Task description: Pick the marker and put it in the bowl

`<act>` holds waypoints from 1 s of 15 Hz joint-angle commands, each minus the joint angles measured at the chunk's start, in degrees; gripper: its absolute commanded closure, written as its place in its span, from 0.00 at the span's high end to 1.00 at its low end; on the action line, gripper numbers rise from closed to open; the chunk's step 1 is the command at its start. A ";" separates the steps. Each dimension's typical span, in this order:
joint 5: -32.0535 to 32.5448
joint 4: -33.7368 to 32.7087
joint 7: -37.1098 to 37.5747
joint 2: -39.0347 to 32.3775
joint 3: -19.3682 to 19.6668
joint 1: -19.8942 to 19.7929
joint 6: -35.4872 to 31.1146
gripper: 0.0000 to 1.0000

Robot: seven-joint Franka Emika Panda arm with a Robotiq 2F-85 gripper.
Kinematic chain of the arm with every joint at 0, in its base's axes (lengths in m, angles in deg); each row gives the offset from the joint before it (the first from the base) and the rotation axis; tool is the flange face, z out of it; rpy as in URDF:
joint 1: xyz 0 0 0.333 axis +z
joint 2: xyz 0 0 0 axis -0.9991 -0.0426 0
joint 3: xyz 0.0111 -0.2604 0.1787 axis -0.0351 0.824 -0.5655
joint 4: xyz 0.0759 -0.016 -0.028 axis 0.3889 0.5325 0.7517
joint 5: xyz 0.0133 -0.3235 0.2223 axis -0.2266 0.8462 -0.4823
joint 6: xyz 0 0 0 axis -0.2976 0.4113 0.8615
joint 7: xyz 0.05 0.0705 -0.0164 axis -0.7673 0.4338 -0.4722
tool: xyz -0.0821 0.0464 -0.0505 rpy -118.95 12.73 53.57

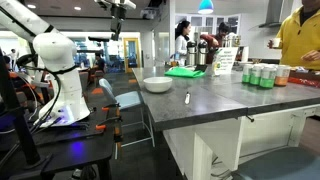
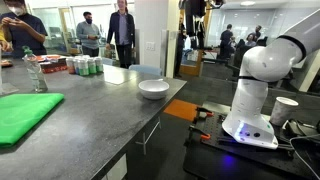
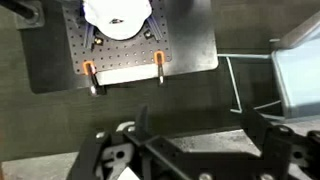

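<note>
The white bowl (image 1: 157, 85) sits near the corner of the grey counter and also shows in the other exterior view (image 2: 153, 88). The marker (image 1: 186, 97), a small whitish stick, lies on the counter just beside the bowl, toward the counter's front edge. My gripper (image 3: 200, 128) is high above the scene, at the top edge of both exterior views (image 1: 118, 5) (image 2: 192, 8). Its fingers are spread wide with nothing between them. In the wrist view it looks down on a dark table and the robot's base. The marker is not visible in the wrist view.
A flat green cloth (image 1: 185, 71) lies behind the bowl, also seen in an exterior view (image 2: 22, 115). Cans and bottles (image 1: 262, 76) stand farther along the counter. People stand behind it. The robot's base plate (image 3: 120, 45) sits on a dark table beside the counter.
</note>
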 commanded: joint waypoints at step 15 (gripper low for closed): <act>2.45 -0.19 -1.65 -2.16 -1.15 -3.31 -5.52 1.00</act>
